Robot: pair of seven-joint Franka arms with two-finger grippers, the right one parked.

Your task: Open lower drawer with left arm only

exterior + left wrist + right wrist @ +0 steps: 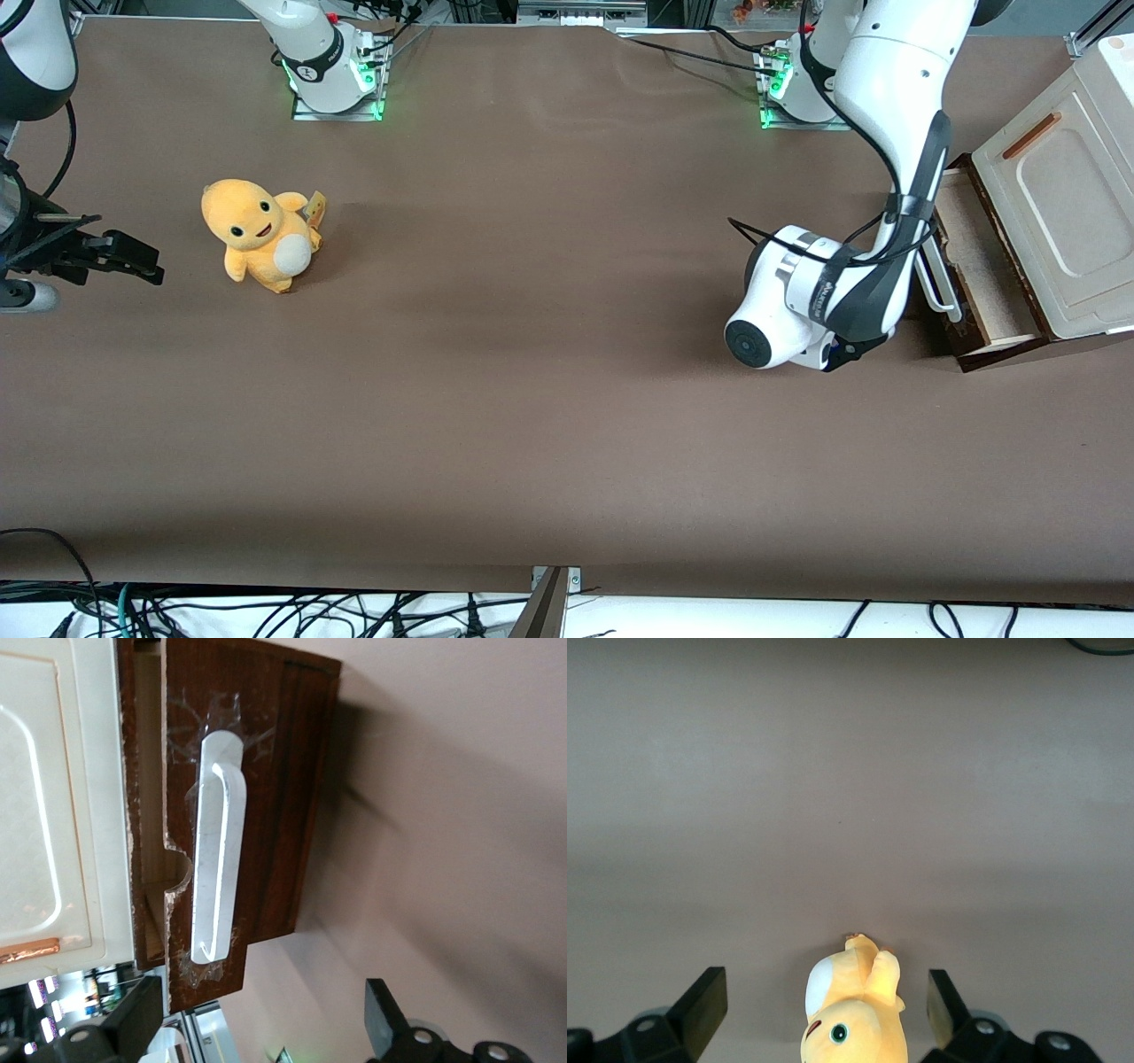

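- Lower drawer (979, 266) is sitting partly pulled out of the cream cabinet (1063, 213) at the working arm's end of the worktop (532, 399), pale inner sides showing.
- Left arm (886, 115) is reaching down just in front of the drawer's white bar handle (217, 850).
- Gripper (266, 1028) is hovering just off the handle, apparently not touching it; jaws are spread wide, gripping nothing.
- Orange plush toy (257, 232) is sitting well apart, toward the parked arm's end.
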